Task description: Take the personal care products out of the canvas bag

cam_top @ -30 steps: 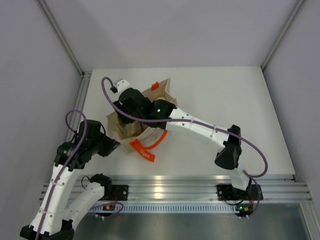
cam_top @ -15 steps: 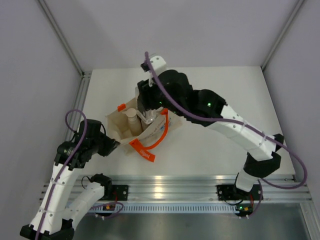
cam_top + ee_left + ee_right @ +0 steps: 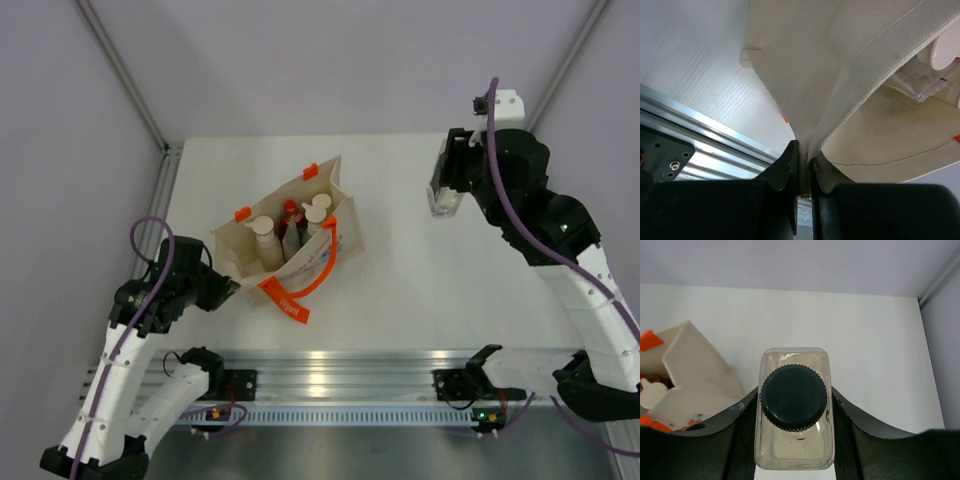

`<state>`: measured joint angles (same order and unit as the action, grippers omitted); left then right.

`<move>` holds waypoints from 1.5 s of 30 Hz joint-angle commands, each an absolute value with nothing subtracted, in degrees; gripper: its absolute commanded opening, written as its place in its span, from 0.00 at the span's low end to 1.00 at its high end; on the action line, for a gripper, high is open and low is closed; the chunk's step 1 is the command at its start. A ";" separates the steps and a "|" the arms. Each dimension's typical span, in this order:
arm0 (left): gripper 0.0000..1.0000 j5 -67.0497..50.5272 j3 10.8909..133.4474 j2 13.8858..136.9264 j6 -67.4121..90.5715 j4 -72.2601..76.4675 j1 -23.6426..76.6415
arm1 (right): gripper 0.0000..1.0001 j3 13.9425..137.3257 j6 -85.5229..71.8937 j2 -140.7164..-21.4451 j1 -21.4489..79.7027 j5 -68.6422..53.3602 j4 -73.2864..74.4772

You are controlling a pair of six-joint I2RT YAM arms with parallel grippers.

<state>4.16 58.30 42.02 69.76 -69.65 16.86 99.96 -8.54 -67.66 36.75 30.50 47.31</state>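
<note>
The beige canvas bag [image 3: 330, 235] with orange handles stands open at the table's left middle. Several bottles stand in it, among them a tan one with a white cap [image 3: 263, 240] and one with a white cap further right [image 3: 317, 212]. My left gripper [image 3: 228, 288] is shut on the bag's rim [image 3: 812, 145] at its near-left corner. My right gripper [image 3: 443, 197] is shut on a clear-grey bottle with a dark cap [image 3: 794, 410] and holds it above the table's far right, away from the bag [image 3: 687, 370].
An orange strap with a tag [image 3: 292, 298] hangs off the bag's near side onto the table. The aluminium rail [image 3: 340, 375] runs along the near edge. Grey walls close in the far side and both sides.
My right arm has lifted out of the bag with the dark-capped bottle and swung to the far right. The bag's mouth now shows the bottles left inside. The left gripper has not moved.
</note>
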 commanded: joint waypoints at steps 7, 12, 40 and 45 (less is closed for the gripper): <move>0.00 8.97 61.43 42.98 68.91 -71.20 16.26 | 0.00 62.18 -7.12 -55.92 24.00 19.10 9.19; 0.00 8.35 61.61 43.68 67.77 -69.79 16.26 | 0.00 43.78 -8.25 -56.07 21.36 14.77 -7.81; 0.00 7.47 61.79 46.05 66.80 -67.15 16.35 | 0.93 94.73 -12.22 -85.67 52.28 8.36 35.77; 0.00 5.98 61.61 45.97 67.41 -66.80 16.26 | 0.92 104.84 -6.25 -96.12 58.44 5.54 36.12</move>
<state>3.86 60.58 45.41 66.54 -69.43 16.86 99.42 -9.47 -91.46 55.86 7.99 30.22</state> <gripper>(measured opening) 0.122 0.920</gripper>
